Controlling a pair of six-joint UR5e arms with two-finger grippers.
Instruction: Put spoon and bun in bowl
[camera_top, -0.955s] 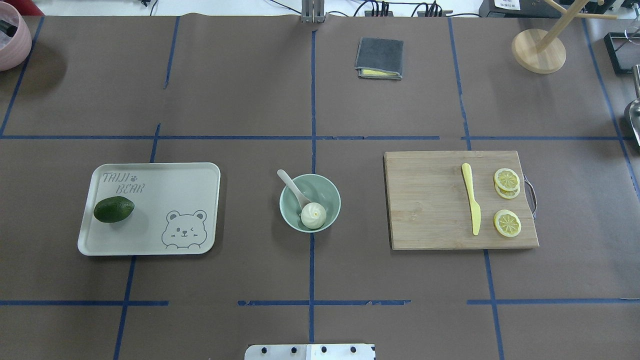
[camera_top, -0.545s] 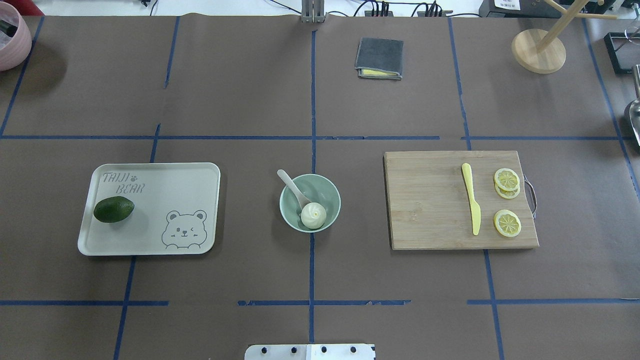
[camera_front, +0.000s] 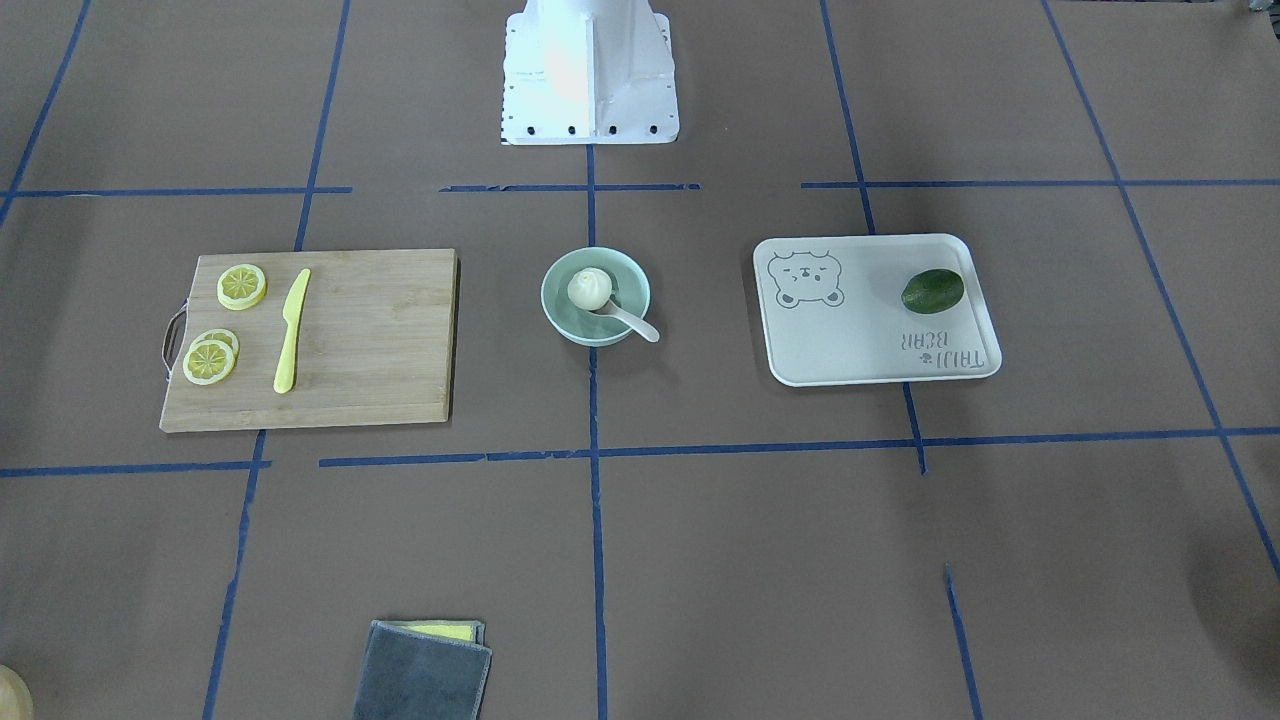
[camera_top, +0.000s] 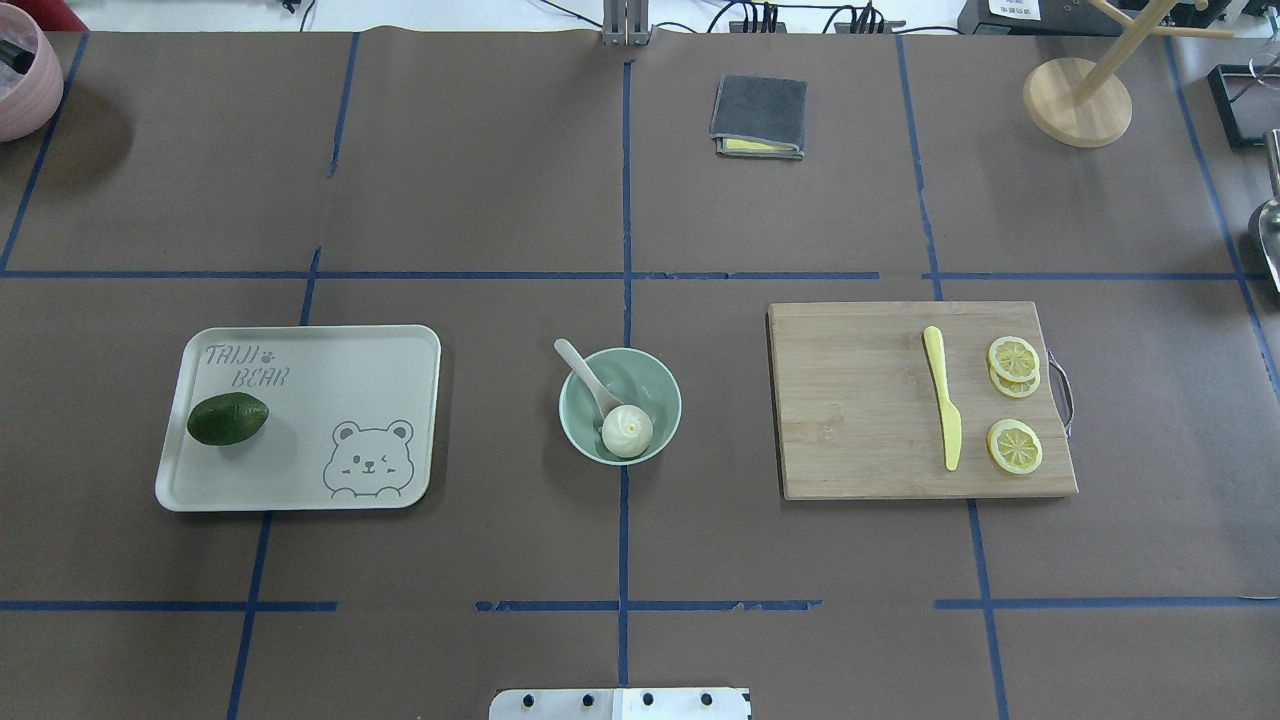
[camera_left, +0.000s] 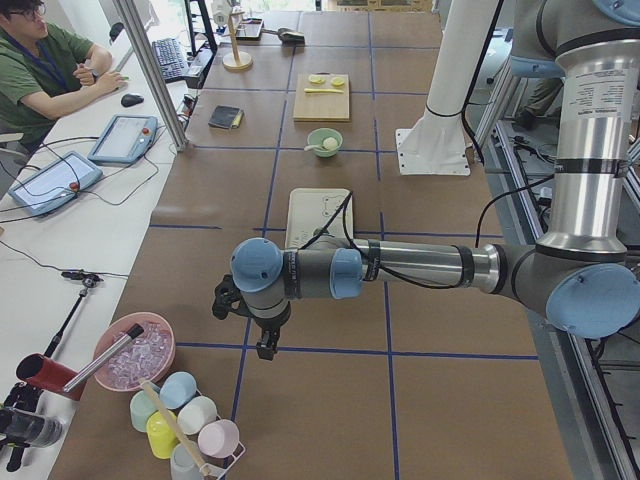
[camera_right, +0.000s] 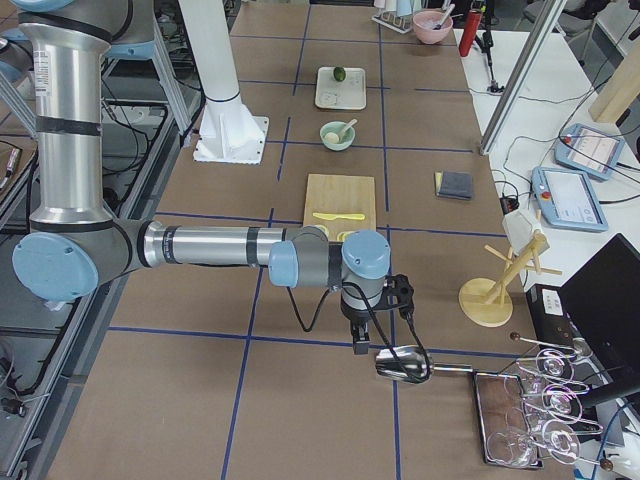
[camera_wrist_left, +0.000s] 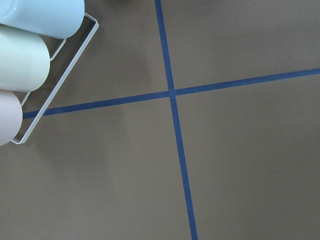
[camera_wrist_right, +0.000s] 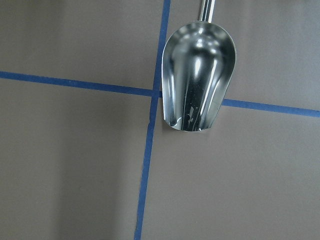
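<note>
The pale mint-green bowl (camera_top: 652, 380) stands at the table's middle. The white bun (camera_top: 627, 432) lies inside it at the near side. The off-white spoon (camera_top: 585, 372) rests in the bowl with its scoop by the bun and its handle out over the far-left rim. The front-facing view shows the same bowl (camera_front: 632, 276), bun (camera_front: 589, 289) and spoon (camera_front: 632, 321). Neither gripper is near the bowl. My left gripper (camera_left: 266, 347) hangs over the table's left end, and my right gripper (camera_right: 359, 343) over the right end. I cannot tell whether either is open or shut.
A pale tray (camera_top: 330, 370) with a dark green avocado (camera_top: 227, 418) lies left of the bowl. A wooden board (camera_top: 850, 400) with a yellow knife (camera_top: 943, 395) and lemon slices (camera_top: 1014, 445) lies right. A metal scoop (camera_wrist_right: 197, 82) lies under the right wrist, and a cup rack (camera_wrist_left: 30, 65) under the left.
</note>
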